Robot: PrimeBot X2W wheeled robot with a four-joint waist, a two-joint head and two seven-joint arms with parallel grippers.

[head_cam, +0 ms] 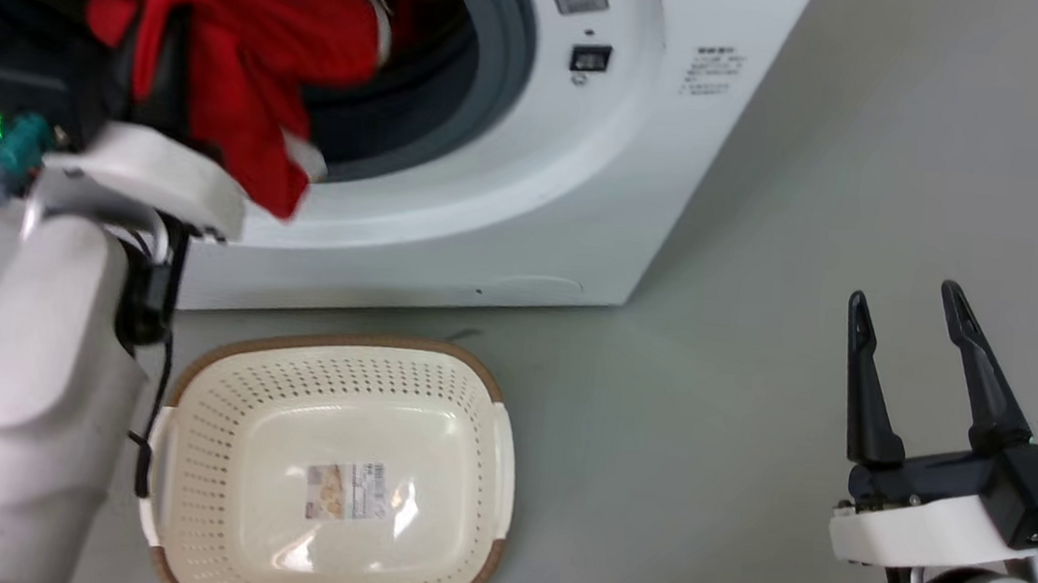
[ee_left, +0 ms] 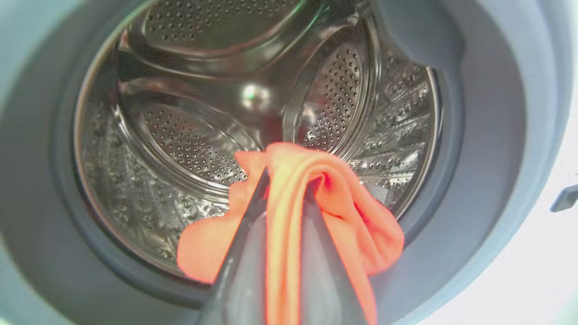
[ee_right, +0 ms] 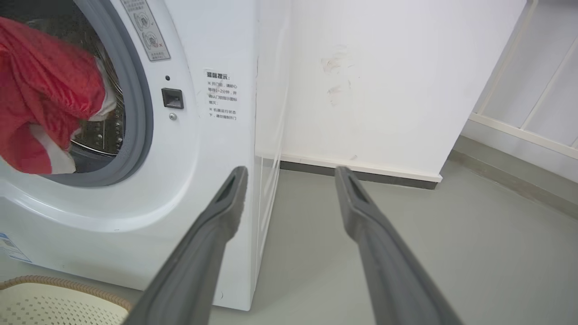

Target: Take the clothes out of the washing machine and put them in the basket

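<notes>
Left claw: I am pinching a fold of the red garment between closed fingers, and the cloth is hanging at the mouth of the washing machine, in front of the grey gasket. I judge this to be the carry-out step. I should be lifting the trailing end clear of the gasket lip before swinging down to the basket (on the floor just before the machine, no clothes in it yet), and letting go only once the cloth is inside the rim. Right claw: hovering open, well apart, holding nothing.
</notes>
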